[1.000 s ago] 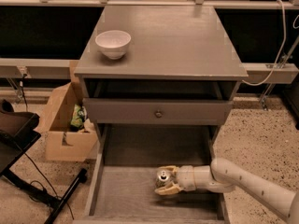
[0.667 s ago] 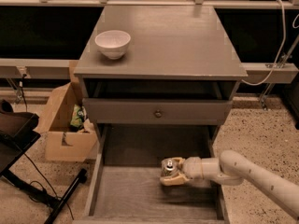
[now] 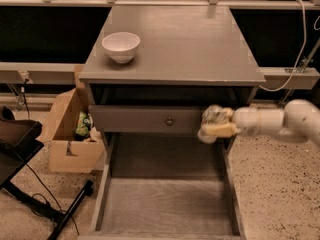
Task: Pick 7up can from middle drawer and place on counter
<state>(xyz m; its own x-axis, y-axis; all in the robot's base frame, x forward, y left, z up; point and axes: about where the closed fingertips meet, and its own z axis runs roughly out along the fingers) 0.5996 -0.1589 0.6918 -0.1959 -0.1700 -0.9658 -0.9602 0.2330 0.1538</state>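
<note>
— Where's the gripper [image 3: 216, 126]?
— Above the right side of the open middle drawer [image 3: 165, 204], clamped around the one 7up can [image 3: 215, 115], just under the counter [image 3: 190, 39] edge.
— Room up top?
— One white bowl [image 3: 121, 46] near the left edge, open surface to its right. One cardboard box [image 3: 70, 134] beside the cabinet.

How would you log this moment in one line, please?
gripper: shut on 7up can, before closed drawer front | middle drawer: open, can out | counter: white bowl, can not yet there
</note>
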